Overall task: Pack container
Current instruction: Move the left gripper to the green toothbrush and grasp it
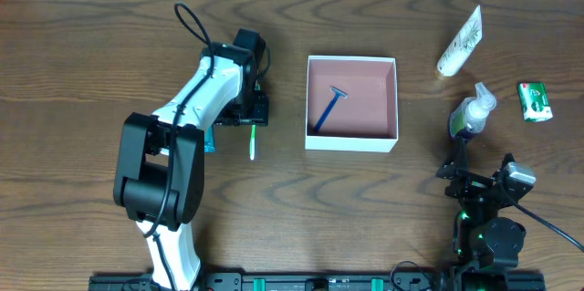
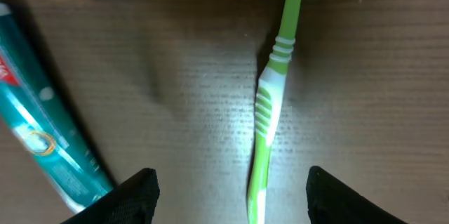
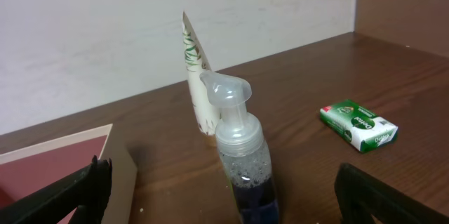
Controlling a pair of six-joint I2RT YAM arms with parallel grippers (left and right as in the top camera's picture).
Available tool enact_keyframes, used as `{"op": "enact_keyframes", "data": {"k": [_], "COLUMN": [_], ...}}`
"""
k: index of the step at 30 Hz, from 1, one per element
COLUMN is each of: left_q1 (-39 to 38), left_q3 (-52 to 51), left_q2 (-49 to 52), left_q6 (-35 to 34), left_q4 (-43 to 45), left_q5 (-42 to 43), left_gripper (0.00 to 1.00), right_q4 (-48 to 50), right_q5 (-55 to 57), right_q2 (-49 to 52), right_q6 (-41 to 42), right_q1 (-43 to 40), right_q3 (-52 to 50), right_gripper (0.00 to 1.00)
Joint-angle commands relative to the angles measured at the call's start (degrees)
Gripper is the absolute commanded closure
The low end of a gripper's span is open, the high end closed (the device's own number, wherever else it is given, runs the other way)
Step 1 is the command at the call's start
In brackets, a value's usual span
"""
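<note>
Dark wood table (image 1: pixel 91 36). Left gripper (image 2: pixel 228 192) partly open, holding nothing, straddling the green toothbrush (image 2: pixel 270 104); height above it hard to judge. Descend straight, close across the ribbed grip, and avoid the toothpaste tube (image 2: pixel 42 140). Container (image 1: pixel 351 142) sits well to the right, razor (image 1: pixel 328 109) inside.

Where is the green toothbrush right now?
Overhead, the toothbrush lies on the table left of the container, beneath the open left gripper, with a teal tube further left.
</note>
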Motion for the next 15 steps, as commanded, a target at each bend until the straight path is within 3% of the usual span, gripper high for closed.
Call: {"op": "enact_keyframes", "data": {"k": [1, 15], "left_q1": [0.3, 0.3], "left_q3": [-1.4, -1.7], "left_q2": [0.4, 2.3], "left_q6": [1.7, 2.6], "left_q4": [1.7, 4.4], "left_q5": [0.9, 0.8], "left_gripper": [0.32, 0.32], "right_q4": [-0.2, -0.2], "right_q5": [0.4, 0.4], "right_q2": [-0.3, -0.3], "right_q6": [-0.9, -0.9], "right_q1": [0.9, 0.9], "right_q3": [-0.1, -0.1], "right_gripper": [0.01, 0.01]}}
